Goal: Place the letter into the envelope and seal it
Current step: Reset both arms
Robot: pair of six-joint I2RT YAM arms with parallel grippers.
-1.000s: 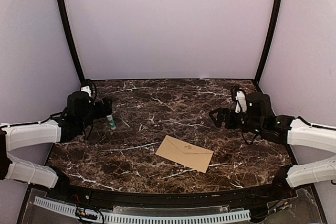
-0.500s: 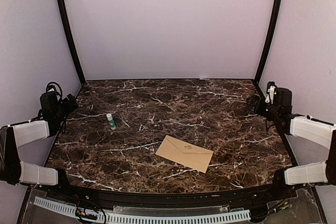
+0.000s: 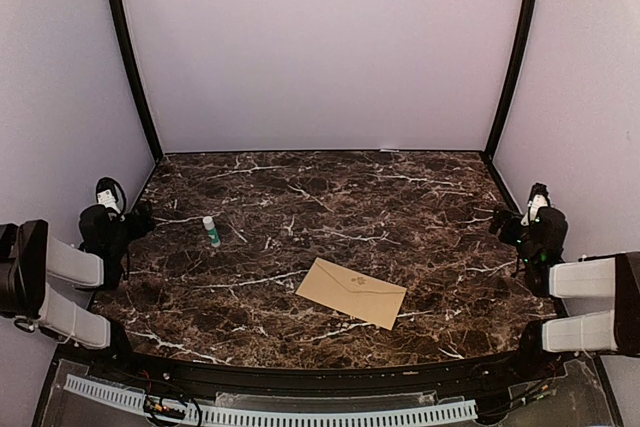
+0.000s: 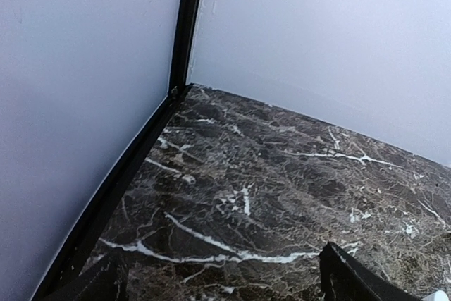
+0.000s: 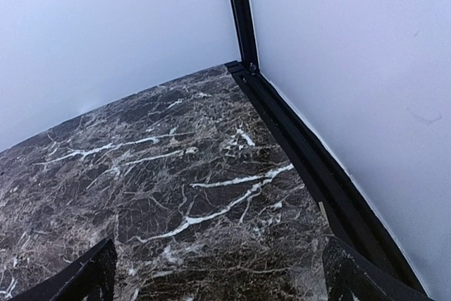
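Note:
The tan envelope [image 3: 351, 293] lies flat near the table's front middle, flap side up with its small printed mark showing and the flap lying down. No letter shows in any view. My left gripper [image 3: 135, 219] is drawn back at the left table edge, open and holding nothing. In the left wrist view the left gripper [image 4: 225, 288] has only bare marble between its dark fingertips [image 4: 352, 280]. My right gripper [image 3: 503, 222] is pulled back at the right edge, also open. In the right wrist view the right gripper [image 5: 222, 283] frames empty tabletop.
A small glue stick [image 3: 211, 232] with a green body and white cap stands upright on the left part of the marble table [image 3: 330, 197]. Black frame posts [image 3: 125, 47] and pale walls close in the back and sides.
Both arms have drawn back from over the table to its left and right edges. The left gripper moved away from the glue stick, which stays standing. The envelope has not moved.

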